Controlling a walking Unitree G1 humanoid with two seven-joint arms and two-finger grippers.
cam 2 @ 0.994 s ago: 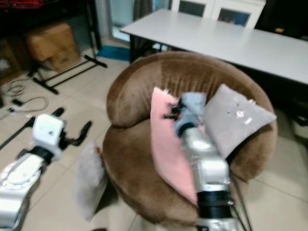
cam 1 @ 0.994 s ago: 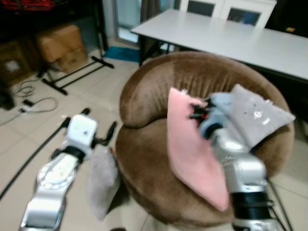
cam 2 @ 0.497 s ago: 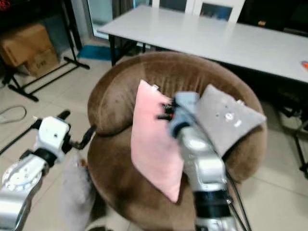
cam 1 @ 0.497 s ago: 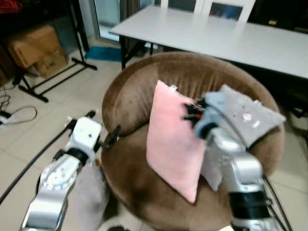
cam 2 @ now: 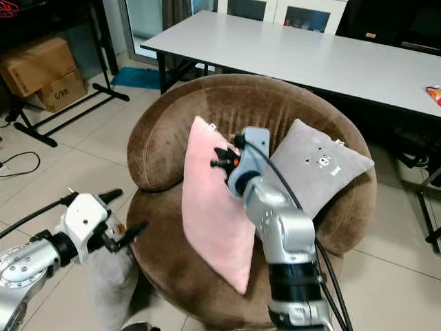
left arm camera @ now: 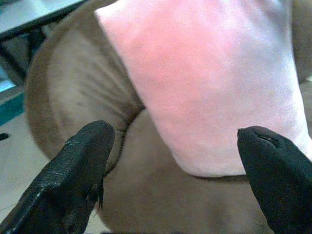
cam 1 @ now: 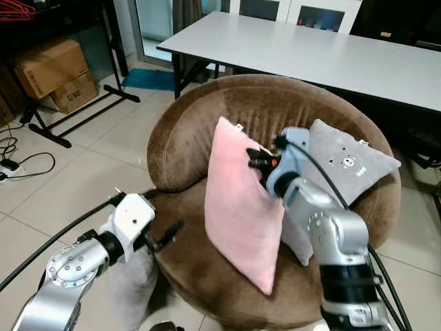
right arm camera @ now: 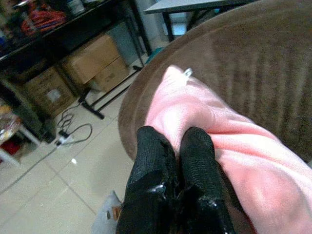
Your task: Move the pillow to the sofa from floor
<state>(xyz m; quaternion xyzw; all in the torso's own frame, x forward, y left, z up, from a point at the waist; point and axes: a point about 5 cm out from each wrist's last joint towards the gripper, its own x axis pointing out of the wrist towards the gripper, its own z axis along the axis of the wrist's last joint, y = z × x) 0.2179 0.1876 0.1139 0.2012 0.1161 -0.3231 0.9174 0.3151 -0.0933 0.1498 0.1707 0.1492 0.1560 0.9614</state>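
Observation:
A pink pillow [cam 1: 241,200] stands upright on the seat of the round brown sofa [cam 1: 200,131] and leans toward its back. My right gripper [cam 1: 253,160] is shut on the pillow's upper edge; in the right wrist view its fingers [right arm camera: 156,161] pinch the pink fabric. My left gripper [cam 2: 127,210] is open at the sofa's front left edge, and in the left wrist view the pink pillow [left arm camera: 209,83] lies beyond its spread fingers. A grey pillow [cam 1: 131,283] lies on the floor against the sofa, under my left arm.
A grey pillow with a bear face [cam 1: 348,165] leans on the sofa's right side. A long white table [cam 1: 310,52] stands behind the sofa. Cardboard boxes [cam 1: 52,69], a black rack's feet [cam 1: 83,110] and a cable [cam 1: 21,155] are on the tiled floor at left.
My right gripper has barely moved, but the pink pillow has swung left at its lower end, more upright. My left arm has dropped lower. The camera has shifted too.

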